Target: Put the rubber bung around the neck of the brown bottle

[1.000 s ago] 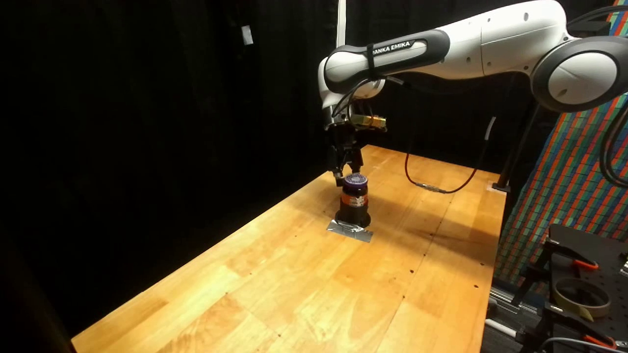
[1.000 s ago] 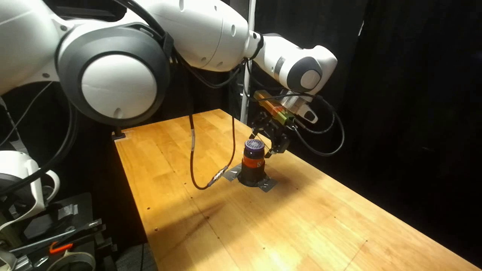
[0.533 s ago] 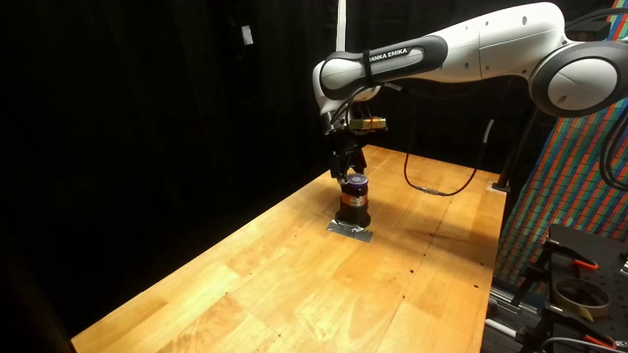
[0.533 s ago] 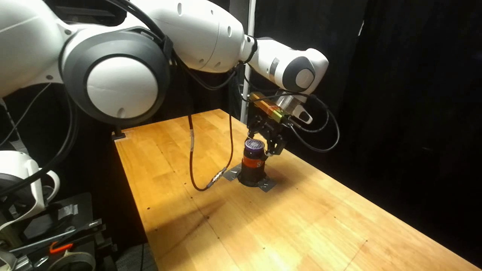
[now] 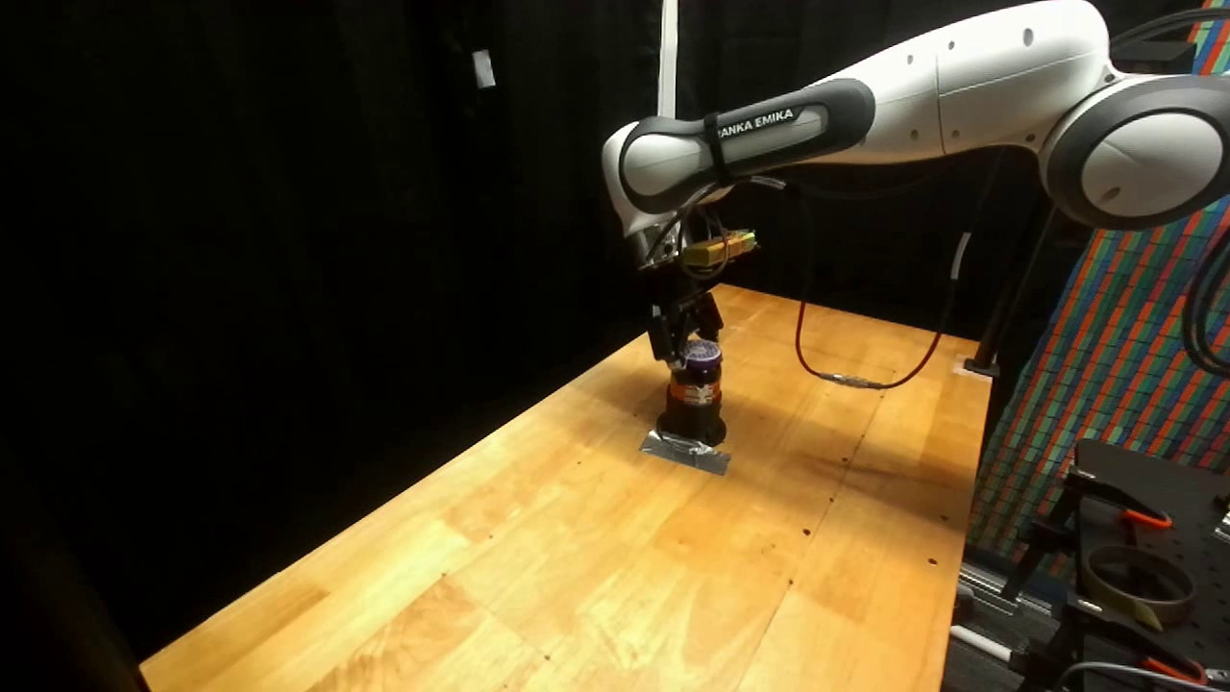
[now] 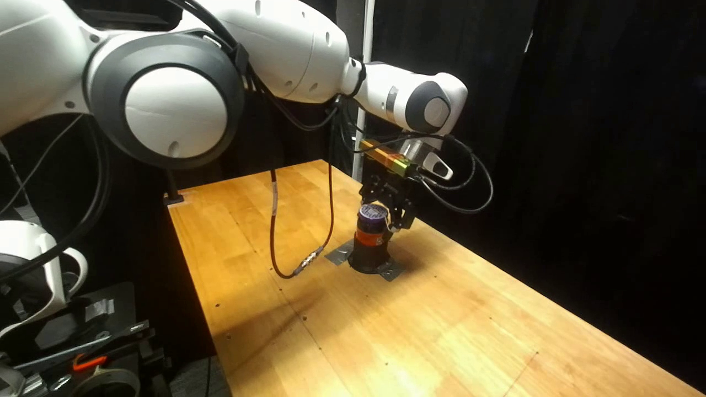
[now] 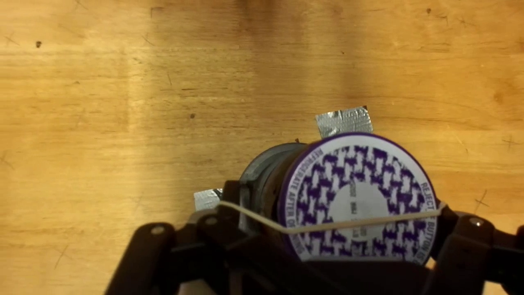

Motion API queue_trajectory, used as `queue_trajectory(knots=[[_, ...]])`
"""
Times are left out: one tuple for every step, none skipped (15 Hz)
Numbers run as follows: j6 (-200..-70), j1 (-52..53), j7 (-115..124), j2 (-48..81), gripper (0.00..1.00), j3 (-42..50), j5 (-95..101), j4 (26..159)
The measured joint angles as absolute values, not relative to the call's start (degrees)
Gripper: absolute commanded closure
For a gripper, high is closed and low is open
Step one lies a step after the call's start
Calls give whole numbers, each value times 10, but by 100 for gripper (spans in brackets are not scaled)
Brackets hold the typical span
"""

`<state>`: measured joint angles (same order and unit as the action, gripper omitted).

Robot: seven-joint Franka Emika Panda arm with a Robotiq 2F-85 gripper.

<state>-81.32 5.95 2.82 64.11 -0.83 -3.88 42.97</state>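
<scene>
The brown bottle [image 5: 696, 392] stands upright in a dark base in both exterior views, with an orange band and a purple-and-white lid. It also shows in an exterior view [image 6: 369, 238], and its lid [image 7: 360, 188] fills much of the wrist view. My gripper [image 7: 339, 209] is open, its fingers on either side of the bottle's top. The thin pale rubber band [image 7: 352, 224] is stretched between the fingertips. It crosses the lid's face and bends at the lid's left edge. The right finger is close to the lid; whether it touches cannot be told.
Silver tape [image 5: 687, 452] lies on the wooden table [image 5: 615, 577] at the bottle's base. A hanging cable [image 6: 309, 259] dips to the table beside the bottle in both exterior views. Dark curtains stand behind the table. A black side bench [image 5: 1153, 509] holds a tape roll.
My gripper has come closer in around the bottle's top, and the arm has tilted and lowered. The band now bends against the lid. The bottle has not moved.
</scene>
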Motion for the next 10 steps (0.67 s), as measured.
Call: queue_trajectory(knots=[[-824,62,28,633,0,-7,-34,443],[-839,66,28,621,0,-5,-29,464],[-856,70,28,606,0,-3,-23,488],[-874,74,28,591,0,-1,-16,513],[-892,78,28,577,0,1,-11,538],[-910,81,28,562,0,2,-4,563],[-928,84,26,548,0,2,0,587],[-947,85,24,533,0,2,4,612],[-964,86,22,520,0,2,7,636],[-979,87,20,506,0,1,10,659]])
